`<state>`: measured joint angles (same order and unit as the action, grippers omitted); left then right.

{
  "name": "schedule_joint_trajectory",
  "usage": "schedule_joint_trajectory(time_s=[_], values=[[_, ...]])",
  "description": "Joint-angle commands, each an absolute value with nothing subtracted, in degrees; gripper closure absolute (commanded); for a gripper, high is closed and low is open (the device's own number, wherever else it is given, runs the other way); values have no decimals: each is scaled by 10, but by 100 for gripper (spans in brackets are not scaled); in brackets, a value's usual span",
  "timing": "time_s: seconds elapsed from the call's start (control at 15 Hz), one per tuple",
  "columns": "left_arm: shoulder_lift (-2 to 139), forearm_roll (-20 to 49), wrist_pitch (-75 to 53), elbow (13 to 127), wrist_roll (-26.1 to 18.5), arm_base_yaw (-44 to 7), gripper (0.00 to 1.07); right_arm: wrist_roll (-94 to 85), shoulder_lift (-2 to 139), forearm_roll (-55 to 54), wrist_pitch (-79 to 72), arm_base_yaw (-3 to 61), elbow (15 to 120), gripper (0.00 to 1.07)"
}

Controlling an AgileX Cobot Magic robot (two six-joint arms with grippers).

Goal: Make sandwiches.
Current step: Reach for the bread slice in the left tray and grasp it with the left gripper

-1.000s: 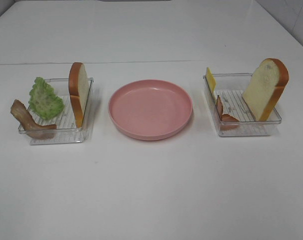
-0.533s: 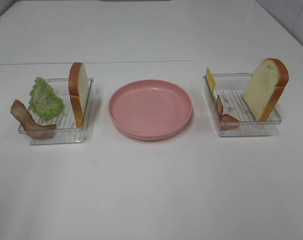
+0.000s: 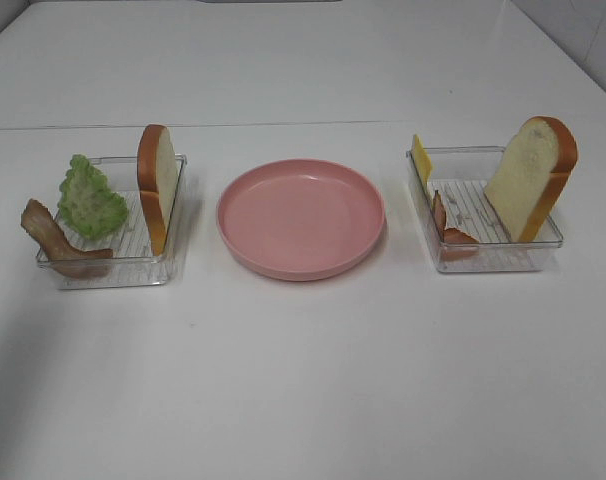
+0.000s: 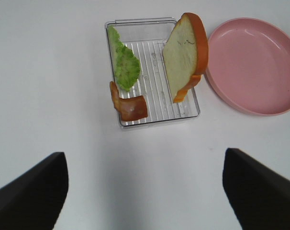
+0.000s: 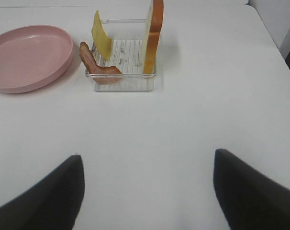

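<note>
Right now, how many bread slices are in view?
2. One bread slice stands on edge in the left tray, next to the lettuce; the other bread slice leans in the right tray. None appears hidden.

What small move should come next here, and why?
Probably lower the left fingers toward the bread slice standing on edge in the left tray, since a sandwich needs a base first. The pink plate is bare, and both the left fingers and the right fingers are open, holding nothing, short of the trays.
</note>
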<state>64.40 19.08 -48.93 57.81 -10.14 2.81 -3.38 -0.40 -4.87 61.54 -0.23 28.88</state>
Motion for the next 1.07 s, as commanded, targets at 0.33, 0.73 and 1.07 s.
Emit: schedule_joint_trajectory(time_s=[0.33,0.73,1.07], values=[[883,207,-523,773,-91,-41,24,-38,-11,-50,608,-7,289,36],[1052,59,-591,940,76,-159,24,-38,-11,-50,608,-7,289,36],[1151,-26,-604,1011,182,-209,26,-38,-11,-50,608,-7,289,36]])
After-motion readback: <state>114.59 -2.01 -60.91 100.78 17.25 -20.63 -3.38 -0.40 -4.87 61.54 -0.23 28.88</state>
